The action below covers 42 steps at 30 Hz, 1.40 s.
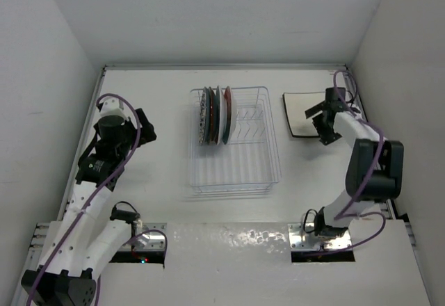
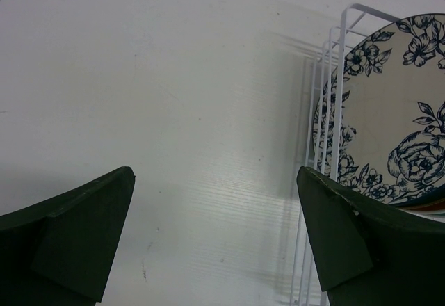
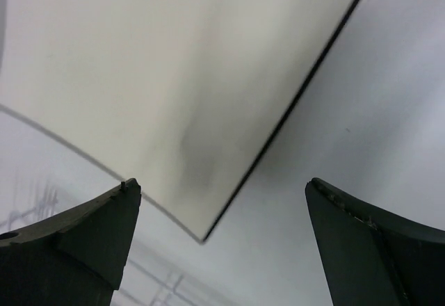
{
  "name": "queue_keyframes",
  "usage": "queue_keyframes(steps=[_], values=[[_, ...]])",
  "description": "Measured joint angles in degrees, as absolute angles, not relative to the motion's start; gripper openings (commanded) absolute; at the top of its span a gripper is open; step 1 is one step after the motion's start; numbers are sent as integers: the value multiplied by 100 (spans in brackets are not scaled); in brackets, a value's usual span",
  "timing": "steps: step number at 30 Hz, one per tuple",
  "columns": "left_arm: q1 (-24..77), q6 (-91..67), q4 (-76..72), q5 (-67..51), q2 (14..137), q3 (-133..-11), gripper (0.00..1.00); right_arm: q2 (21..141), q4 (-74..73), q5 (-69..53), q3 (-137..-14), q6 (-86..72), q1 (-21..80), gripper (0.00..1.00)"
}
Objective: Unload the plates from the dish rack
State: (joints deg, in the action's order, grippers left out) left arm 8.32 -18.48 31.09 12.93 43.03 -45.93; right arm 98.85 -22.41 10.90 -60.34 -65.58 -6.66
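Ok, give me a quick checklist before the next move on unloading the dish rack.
1. Left end effector open, holding nothing: ok.
2. Right end effector open, above the square plate: ok.
3. Square plate lies flat on the table, outside the dish rack: ok.
4. Dish rack emptied: not ok, plates stand upright at its far end.
5. Floral plate in the left wrist view: ok.
6. Number of plates in the rack: cannot tell.
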Motion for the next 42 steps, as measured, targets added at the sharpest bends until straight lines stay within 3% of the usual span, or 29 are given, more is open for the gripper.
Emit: queue_keyframes(steps=[3,7,16,30,42], values=[[832,-1848,3109,1295,4331,-4593,100,8923,-2344,1332,-5749,-6257,-475,98],[834,-1850,3111,1352,4353,-4593,100,8119,-2427,1581,-6305,-5293,419,90],[834,-1887,3122,1599,4320,-4593,100,8927,-3562,2008,-9712,-3144,3037,54],[834,-1894,3127,1623,4305,-4593,100,10927,-4678,2766,-11124,-2257,4322,50],[834,-1894,3124,1588,4298,-4593,100,11054,-4716,3463,-10991,-2246,4379,45]])
